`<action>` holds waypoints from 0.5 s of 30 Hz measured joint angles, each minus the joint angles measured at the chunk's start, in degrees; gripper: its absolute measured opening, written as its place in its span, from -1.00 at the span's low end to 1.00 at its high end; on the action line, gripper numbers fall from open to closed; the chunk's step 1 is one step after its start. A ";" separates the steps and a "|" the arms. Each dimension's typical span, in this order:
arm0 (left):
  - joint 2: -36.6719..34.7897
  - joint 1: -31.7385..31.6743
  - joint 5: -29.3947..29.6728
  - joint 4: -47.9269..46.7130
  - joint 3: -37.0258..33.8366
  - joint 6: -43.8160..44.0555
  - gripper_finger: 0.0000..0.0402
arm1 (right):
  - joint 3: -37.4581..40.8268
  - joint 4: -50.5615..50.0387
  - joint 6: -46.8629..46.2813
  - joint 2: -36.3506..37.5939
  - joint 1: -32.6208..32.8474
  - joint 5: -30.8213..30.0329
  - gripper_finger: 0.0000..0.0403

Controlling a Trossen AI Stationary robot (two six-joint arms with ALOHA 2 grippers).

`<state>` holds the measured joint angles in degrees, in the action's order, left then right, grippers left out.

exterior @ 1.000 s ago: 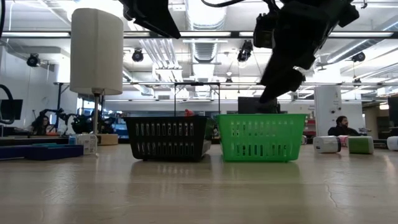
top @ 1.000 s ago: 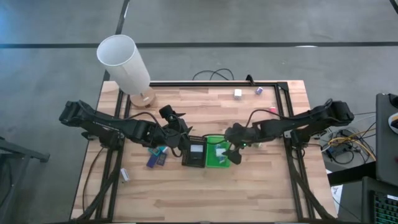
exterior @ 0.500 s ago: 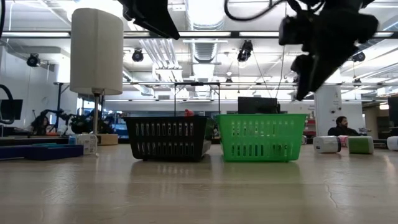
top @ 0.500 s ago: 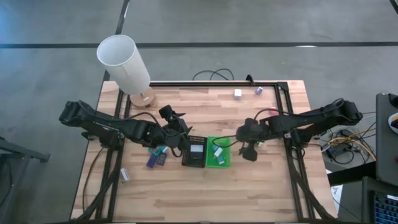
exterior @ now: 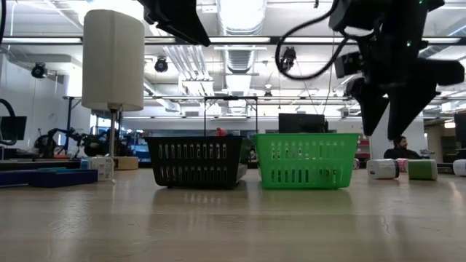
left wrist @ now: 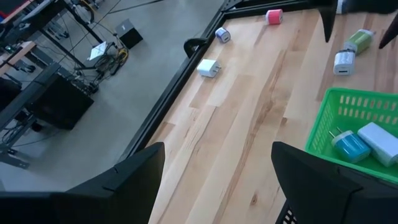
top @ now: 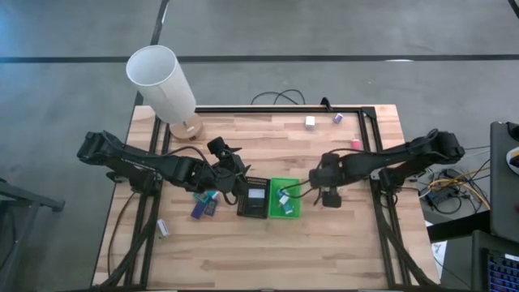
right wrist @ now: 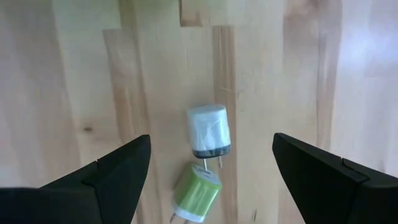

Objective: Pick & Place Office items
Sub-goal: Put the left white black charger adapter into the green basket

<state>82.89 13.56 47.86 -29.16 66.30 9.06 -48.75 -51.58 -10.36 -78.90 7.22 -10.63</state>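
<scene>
The right gripper (right wrist: 205, 168) hangs open above a white plug charger (right wrist: 209, 131) and green charger (right wrist: 196, 193) lying end to end, the green one cut off, at the green basket's (top: 285, 212) three o'clock.

Right gripper (right wrist: 208, 171) pointing straight down, fingers spread wide, nothing held. Left gripper (left wrist: 217, 180) likewise spread, empty, arm stretched inward.

Two dark jointed arms (top: 146, 166), black cables looping, matte black wedge-shaped fingers (right wrist: 118, 171)
</scene>
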 joint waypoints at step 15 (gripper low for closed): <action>0.00 0.04 0.00 -0.28 0.00 0.00 0.51 | 0.07 -0.01 0.77 -10.27 -2.84 -0.03 0.65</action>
<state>82.89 13.61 47.86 -29.43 66.30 9.06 -48.69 -51.59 -9.59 -89.17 4.38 -10.66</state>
